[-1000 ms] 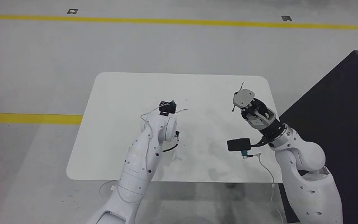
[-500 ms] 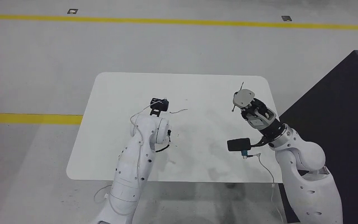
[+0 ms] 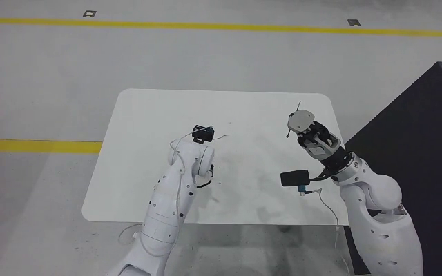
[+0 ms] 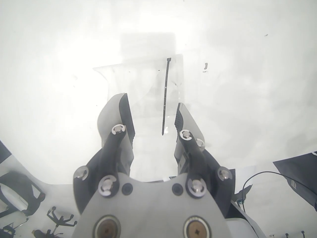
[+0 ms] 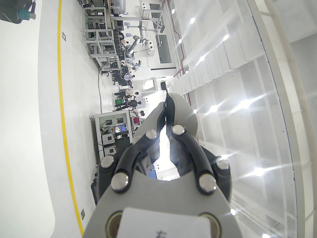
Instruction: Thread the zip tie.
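Note:
A black zip tie [image 4: 165, 95] lies flat on the white table [image 3: 262, 110], on what looks like a clear plastic sheet [image 4: 138, 80], its head end pointing away from my left gripper. My left gripper [image 4: 152, 105] hangs well above it, open, its fingers either side of the tie's tail. In the top view this gripper [image 3: 202, 131] is near the table's middle. A second black zip tie [image 5: 164, 85] sticks out past the tips of my right gripper [image 5: 168, 100], which is shut on it. That gripper [image 3: 301, 121] is held up over the table's right side.
The table has rounded corners, with its right edge [image 3: 338, 131] close to my right arm. A dark panel [image 3: 414, 131] stands beyond that edge. Small dark specks [image 4: 205, 66] mark the tabletop near the left gripper.
My left arm swung a little to the left, then came back to the right, ending near where it began. The right arm and its zip tie have not moved.

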### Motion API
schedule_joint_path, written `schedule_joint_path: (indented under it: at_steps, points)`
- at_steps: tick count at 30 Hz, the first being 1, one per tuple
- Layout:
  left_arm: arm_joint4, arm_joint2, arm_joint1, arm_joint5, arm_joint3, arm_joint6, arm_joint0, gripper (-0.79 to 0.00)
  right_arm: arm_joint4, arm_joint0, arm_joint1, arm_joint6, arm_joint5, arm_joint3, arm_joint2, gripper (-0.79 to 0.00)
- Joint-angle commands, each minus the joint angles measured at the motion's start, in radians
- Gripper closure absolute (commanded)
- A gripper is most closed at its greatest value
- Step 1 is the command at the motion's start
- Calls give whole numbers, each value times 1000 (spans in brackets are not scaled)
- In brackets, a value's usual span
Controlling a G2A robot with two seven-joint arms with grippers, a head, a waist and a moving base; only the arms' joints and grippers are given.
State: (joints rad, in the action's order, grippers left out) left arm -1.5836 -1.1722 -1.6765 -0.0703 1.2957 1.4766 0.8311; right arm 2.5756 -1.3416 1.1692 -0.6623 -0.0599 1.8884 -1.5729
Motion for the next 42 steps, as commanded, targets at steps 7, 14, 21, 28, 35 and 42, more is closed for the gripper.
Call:
schedule_joint_path:
  at_steps: [7,14,21,28,35,42]
  points:
    - [12,2,-3,-13,-86,-17,-35,-332,0,0,0,0,0,0,0,0]
    - [37,11,-8,-15,-139,-39,-61,-336,0,0,0,0,0,0,0,0]
    - [56,33,-16,-16,-187,-62,-90,-336,0,0,0,0,0,0,0,0]
    - [71,46,-21,-16,-234,-77,-117,-317,0,0,0,0,0,0,0,0]
    - [84,55,-25,-16,-277,-85,-130,-280,0,0,0,0,0,0,0,0]
    - [96,65,-30,-21,-299,-95,-144,-172,0,0,0,0,0,0,0,0]
